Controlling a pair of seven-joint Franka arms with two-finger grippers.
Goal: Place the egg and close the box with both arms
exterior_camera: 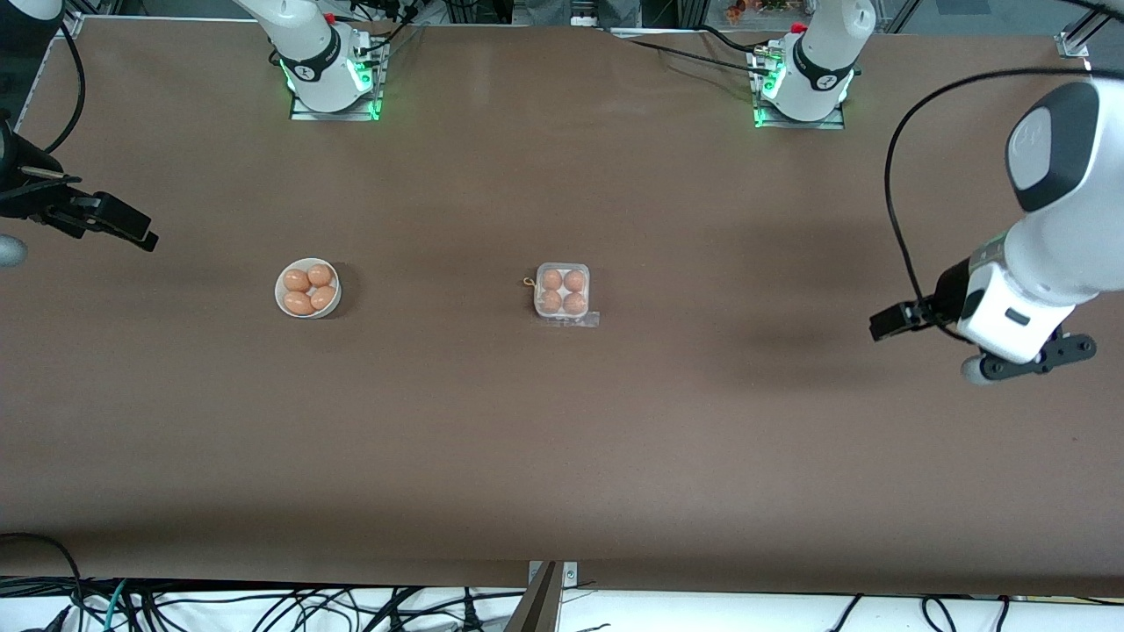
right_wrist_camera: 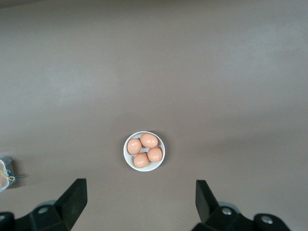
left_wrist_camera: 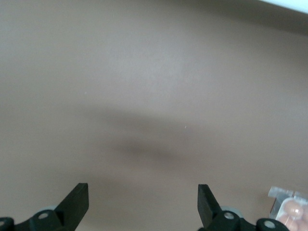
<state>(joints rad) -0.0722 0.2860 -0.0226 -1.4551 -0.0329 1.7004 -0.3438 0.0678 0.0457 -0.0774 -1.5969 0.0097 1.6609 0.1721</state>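
Box (exterior_camera: 562, 292): small square carton at the centre of the front view, on the brown table (exterior_camera: 562, 456). Four eggs fill its four cells in a two-by-two block. Being square it shows no clear long axis; its sides run roughly square to the table edges. A clear flap juts from its lower edge; whether the lid is down cannot be told.

Bowl (exterior_camera: 307, 288): round, white, holding four eggs, centre-left of the front view, well apart from the box toward the right arm's end. Nothing stands between them.

Left gripper (left_wrist_camera: 143, 204): at the right edge of the front view, over bare table, fingers spread wide, holding nothing. The box shows only in the lower right corner of its wrist view, well apart.

Right gripper (right_wrist_camera: 140, 202): at the left edge of the front view, jaws wide, empty, well apart from the bowl and the box.
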